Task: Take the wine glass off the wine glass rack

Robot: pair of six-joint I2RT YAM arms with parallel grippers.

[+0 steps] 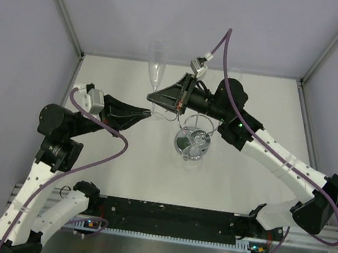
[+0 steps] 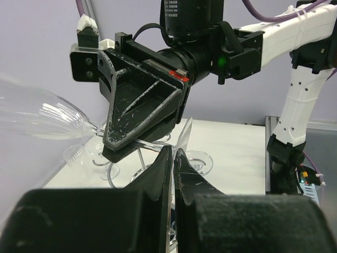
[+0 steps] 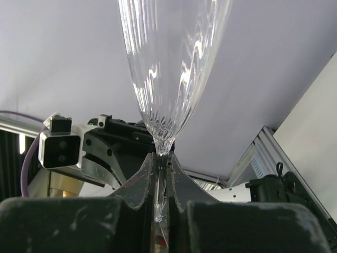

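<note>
Nearest the lens: the right gripper [image 3: 159, 164] is filling the bottom of its own wrist view, its two dark fingers pressing together on the thin stem of the wine glass [image 3: 168, 74], just under the bowl (the slimmest place to take it by).
Glass: the ribbed bowl is rising clear beyond those fingers. From above, it is lying tilted in the air, bowl pointing to the far wall, just left of the rack rather than hanging in it.
Other arm: the left gripper [image 2: 174, 154] is sitting with its fingers closed, its tips coming in opposite the right one's. A clear edge, probably the glass's foot, is showing right at them, but I cannot tell whether it is being pinched.
Rack: the wine glass rack [image 1: 193, 144] is standing upright on the table [image 1: 241, 193], its mirrored base and wire hoop just beside the right gripper, one small ring loop sitting close to the stem's end.
Why so: holding the stem sideways is probably to let the foot slide into its loop.
Stage: the glass is looking not yet placed in the rack.
</note>
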